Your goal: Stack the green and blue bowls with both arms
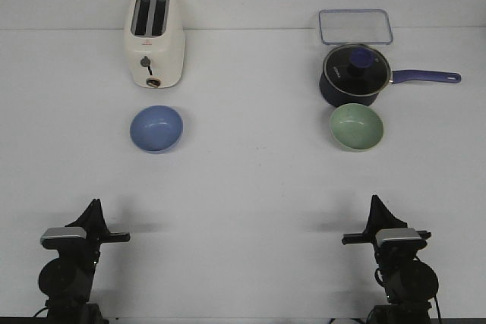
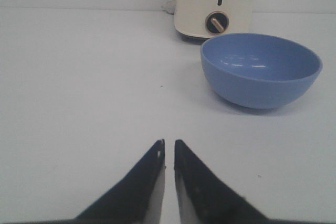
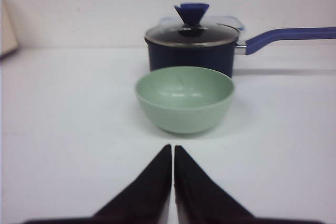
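bowls, matte: blue bowl (image 1: 156, 129), green bowl (image 1: 356, 127)

Two slim black arms — the left arm (image 1: 72, 263) and the right arm (image 1: 399, 263) — each carry a silver-grey cap behind pointed, tapering black jaws; black cables trail below the round joints.

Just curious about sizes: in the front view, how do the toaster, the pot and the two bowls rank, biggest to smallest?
1. Toaster
2. Pot, counting its handle
3. Blue bowl and green bowl: they look alike, so no ranking between them.
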`<control>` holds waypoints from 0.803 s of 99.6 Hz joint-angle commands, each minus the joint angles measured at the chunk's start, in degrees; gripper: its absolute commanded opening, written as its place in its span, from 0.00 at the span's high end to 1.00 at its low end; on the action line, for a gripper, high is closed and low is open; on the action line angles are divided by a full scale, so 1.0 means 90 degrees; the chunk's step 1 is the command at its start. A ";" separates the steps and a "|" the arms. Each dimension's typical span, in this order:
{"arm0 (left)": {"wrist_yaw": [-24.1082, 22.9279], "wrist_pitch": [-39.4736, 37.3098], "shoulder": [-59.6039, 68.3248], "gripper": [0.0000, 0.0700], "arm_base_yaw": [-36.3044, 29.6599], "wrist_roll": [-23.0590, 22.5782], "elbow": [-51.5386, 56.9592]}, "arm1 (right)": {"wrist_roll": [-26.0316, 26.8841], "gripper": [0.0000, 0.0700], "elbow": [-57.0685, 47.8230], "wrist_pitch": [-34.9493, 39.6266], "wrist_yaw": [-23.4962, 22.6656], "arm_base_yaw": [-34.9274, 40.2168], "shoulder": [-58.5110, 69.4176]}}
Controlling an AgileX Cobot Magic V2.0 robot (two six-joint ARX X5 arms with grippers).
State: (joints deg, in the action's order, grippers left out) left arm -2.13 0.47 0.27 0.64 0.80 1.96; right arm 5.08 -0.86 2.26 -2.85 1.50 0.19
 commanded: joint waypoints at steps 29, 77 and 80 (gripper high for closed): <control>0.0024 -0.0061 -0.0010 0.98 0.0015 0.0012 -0.0126 | 0.1530 1.00 -0.0231 -0.0408 0.0175 -0.0007 0.0000; 0.0024 -0.0063 -0.0010 0.98 0.0015 0.0012 -0.0126 | 0.1661 1.00 -0.3133 0.1678 0.0782 -0.0010 0.3084; 0.0024 -0.0063 -0.0010 0.98 0.0015 0.0015 -0.0126 | 0.1637 1.00 -0.3359 0.1804 0.0780 -0.0010 0.3359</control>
State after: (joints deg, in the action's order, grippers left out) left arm -2.13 0.47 0.27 0.64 0.80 1.96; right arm 19.46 -27.07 17.12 3.97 1.48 25.45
